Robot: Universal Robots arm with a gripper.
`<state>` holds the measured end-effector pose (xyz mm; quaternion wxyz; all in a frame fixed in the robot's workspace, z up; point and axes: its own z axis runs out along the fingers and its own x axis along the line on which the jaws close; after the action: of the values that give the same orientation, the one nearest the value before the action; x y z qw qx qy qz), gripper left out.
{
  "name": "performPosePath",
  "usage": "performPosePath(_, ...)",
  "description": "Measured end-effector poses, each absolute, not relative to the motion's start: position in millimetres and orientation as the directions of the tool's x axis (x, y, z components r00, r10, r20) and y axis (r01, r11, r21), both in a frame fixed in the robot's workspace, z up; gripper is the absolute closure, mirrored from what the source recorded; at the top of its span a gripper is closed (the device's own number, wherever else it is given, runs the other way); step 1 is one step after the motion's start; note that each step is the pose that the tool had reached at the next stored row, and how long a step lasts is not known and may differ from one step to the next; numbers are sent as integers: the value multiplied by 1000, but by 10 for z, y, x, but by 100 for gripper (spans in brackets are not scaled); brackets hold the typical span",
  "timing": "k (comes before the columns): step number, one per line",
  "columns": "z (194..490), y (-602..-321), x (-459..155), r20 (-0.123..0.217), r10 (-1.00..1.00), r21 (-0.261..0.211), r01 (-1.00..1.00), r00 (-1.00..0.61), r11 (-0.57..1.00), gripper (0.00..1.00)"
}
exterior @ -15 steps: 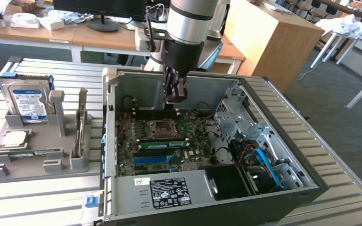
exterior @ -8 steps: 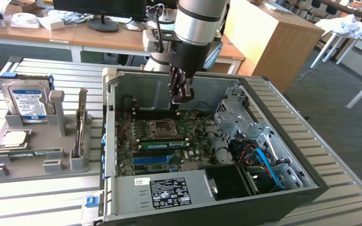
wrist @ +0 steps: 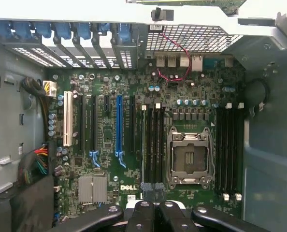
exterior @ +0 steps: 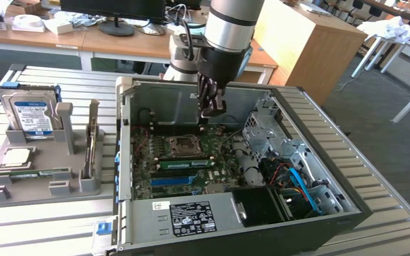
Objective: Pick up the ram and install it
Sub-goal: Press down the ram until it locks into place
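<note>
The ram (exterior: pixel 31 173), a thin green stick with a pale label, stands on its long edge in the grey holder (exterior: pixel 41 186) beside the computer case (exterior: pixel 290 160). The gripper (exterior: pixel 211 113) hangs inside that case above the motherboard (exterior: pixel 183 160), fingers pressed together, holding nothing

Exterior view looks down from afar; wrist view closely faces the shared motherboard (exterior: pixel 183 160).

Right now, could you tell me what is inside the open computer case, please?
Inside the computer case the green motherboard shows an empty processor socket and black memory slots. The shut gripper hangs above them. The power supply covers whatever lies beneath it.
</note>
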<state>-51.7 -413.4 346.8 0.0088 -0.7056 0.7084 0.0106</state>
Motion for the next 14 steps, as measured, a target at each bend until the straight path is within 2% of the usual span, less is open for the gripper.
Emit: performPosePath(14, 3468, -4133, -516, -27, -1000, 3, -1000, -10, 10, 90)
